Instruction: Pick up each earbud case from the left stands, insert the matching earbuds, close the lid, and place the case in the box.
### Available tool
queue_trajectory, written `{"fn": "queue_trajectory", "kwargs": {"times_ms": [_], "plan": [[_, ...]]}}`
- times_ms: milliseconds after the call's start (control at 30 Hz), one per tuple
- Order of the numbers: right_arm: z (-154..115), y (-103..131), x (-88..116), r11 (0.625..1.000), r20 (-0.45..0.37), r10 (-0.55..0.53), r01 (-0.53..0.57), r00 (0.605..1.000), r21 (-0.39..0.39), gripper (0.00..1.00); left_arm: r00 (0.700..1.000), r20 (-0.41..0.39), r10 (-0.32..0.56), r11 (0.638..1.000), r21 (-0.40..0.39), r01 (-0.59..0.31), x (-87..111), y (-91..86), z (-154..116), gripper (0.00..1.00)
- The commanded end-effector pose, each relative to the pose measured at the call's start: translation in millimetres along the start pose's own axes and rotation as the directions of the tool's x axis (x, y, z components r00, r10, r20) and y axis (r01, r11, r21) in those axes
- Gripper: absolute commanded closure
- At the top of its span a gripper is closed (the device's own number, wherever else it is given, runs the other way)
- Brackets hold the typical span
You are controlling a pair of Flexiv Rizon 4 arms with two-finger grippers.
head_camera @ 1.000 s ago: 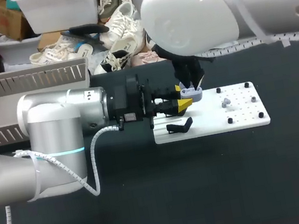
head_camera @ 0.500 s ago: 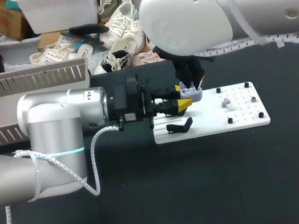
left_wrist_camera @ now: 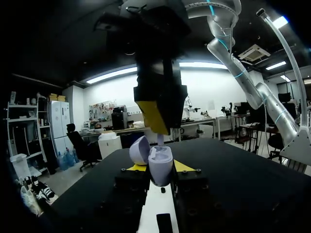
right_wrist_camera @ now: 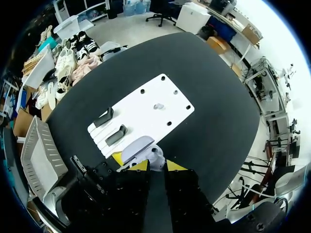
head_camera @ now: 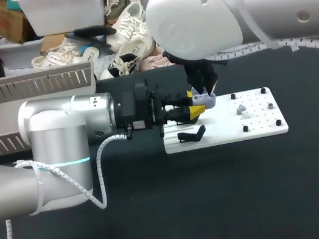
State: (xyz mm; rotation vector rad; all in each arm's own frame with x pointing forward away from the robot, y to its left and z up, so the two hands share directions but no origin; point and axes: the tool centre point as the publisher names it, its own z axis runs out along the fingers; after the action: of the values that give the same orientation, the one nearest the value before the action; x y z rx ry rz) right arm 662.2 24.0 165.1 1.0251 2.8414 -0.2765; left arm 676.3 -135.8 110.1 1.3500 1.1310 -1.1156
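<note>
no readable text, labels or numbers anywhere, none on the earbud case (left_wrist_camera: pixel 160 167), none on the white board (head_camera: pixel 230 133)

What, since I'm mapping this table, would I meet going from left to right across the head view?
The grey box → the left tool, shut on the open earbud case → the loose earbud on the white board.

On the bench (head_camera: pixel 164 217), the board (head_camera: pixel 261 132) lies right of centre, with the box (head_camera: pixel 42 84) at the rear left corner. The case (head_camera: pixel 203 97), in the left gripper (head_camera: pixel 197 103), is above the board's left end. One earbud (head_camera: pixel 240 108) rests mid-board.
</note>
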Motion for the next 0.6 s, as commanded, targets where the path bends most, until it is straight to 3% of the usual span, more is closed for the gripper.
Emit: {"fn": "queue_trajectory", "kwargs": {"times_ms": [33,600], "plan": [[1.0,3.1,-0.7,1.000,0.003,0.003,-0.003,1.000,0.003,1.00,1.000,0.001,0.001,1.000,-0.003,-0.001,0.2,-0.6,0.2,1.00],[7.8,6.1,-3.7,1.000,0.007,0.001,-0.001,1.000,0.017,1.00,1.000,0.001,0.001,1.000,-0.003,-0.001,0.2,-0.6,0.2,1.00]]}}
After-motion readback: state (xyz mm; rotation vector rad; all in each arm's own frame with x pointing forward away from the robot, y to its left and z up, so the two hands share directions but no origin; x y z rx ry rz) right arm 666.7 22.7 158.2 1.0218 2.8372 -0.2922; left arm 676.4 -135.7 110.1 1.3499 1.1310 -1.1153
